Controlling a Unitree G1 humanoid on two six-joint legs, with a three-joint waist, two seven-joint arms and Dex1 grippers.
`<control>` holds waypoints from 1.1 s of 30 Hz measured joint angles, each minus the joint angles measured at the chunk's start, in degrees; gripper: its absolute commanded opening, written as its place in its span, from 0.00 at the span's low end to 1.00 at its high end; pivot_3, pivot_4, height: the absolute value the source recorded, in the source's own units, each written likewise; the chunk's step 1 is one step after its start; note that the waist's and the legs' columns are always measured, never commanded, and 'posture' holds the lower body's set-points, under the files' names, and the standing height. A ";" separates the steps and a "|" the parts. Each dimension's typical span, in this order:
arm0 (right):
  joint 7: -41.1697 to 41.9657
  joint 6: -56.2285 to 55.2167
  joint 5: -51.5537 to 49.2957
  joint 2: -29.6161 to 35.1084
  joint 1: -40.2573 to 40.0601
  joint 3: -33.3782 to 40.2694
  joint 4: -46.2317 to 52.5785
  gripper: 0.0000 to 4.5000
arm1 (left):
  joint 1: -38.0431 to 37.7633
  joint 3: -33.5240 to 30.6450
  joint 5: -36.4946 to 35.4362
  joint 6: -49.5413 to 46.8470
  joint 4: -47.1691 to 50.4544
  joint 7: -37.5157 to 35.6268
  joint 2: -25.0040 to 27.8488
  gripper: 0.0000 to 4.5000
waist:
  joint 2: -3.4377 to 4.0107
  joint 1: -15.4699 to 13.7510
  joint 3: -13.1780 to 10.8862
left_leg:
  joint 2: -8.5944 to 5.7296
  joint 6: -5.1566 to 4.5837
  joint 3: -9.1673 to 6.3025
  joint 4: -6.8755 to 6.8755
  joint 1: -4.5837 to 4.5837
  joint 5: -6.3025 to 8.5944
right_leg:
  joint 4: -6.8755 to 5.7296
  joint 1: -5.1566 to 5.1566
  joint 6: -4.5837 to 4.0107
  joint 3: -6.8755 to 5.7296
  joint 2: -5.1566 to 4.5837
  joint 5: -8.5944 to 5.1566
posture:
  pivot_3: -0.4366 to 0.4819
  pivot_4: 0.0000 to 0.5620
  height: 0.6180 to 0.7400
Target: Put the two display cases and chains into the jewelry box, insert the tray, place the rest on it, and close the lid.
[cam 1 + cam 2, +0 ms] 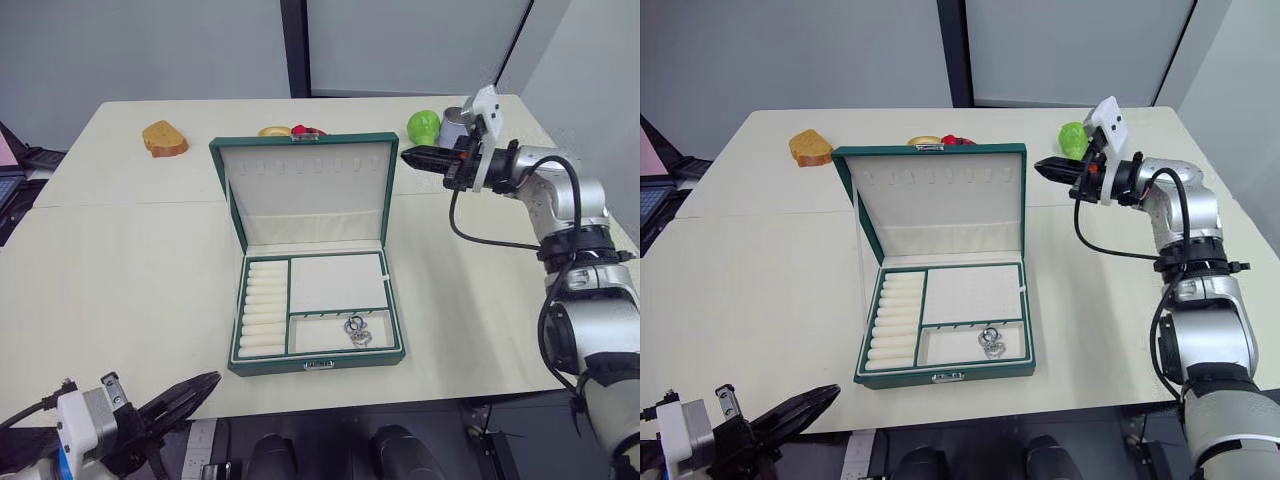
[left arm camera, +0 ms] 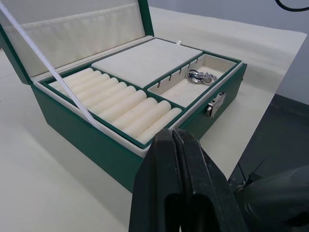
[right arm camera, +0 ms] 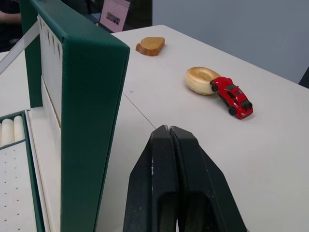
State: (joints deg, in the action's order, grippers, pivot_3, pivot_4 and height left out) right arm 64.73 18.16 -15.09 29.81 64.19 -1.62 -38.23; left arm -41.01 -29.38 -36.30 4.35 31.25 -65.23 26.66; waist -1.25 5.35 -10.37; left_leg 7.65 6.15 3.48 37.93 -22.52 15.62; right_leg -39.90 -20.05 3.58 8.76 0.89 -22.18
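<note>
Grey wall panels stand behind a cream tabletop (image 1: pixel 120 280), on which the large dark green jewelry box (image 1: pixel 316 362) sits with the shallow green cream-lined tray (image 1: pixel 320 318) already seated in it, a small bunch of silver chain and rings (image 1: pixel 357 331) lying in the tray's front compartment near the clasp. The dark green hinged lid (image 1: pixel 304 188) stands upright at the back of the box, its long axis running across the tabletop. The right gripper (image 1: pixel 420 158), fingers clenched together and grasping nothing, hangs just beside the lid's right edge at about the height of its top rim, pointing toward it. The left gripper (image 1: pixel 190 392), also clenched on nothing, sits low in front of the box's front left corner, well apart from the lid. By my judgement the right arm is the nearer one for pushing the lid forward and down.
</note>
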 measured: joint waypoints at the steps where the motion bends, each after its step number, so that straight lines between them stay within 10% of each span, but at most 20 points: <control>1: -0.02 -0.33 0.39 -0.49 0.02 -0.02 -0.49 0.00 | -0.01 0.00 0.00 0.00 0.03 0.39 0.00 0.00 | 0.00 0.05 0.00 | 0.00 0.00 0.01 0.00 0.00 0.00 | 0.00 0.00 0.00 0.00 0.00 0.00 | 0.48 0.27 1.00; 33: 10.17 12.28 -8.66 4.17 -10.19 0.27 19.78 0.00 | 2.07 -1.41 -3.84 -10.02 2.76 9.94 5.98 0.00 | 0.01 0.01 -0.02 | 0.00 0.00 -0.07 -0.01 -0.04 0.00 | -0.01 0.00 0.00 -0.06 0.00 0.00 | 0.48 0.27 1.00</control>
State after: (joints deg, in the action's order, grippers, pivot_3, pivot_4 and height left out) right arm 74.90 30.44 -23.75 33.98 54.00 -1.35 -18.45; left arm -38.94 -30.79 -40.14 -5.67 34.01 -55.29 32.64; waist -1.24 5.36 -10.39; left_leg 7.65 6.14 3.41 37.92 -22.56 15.63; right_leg -39.91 -20.05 3.57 8.71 0.89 -22.18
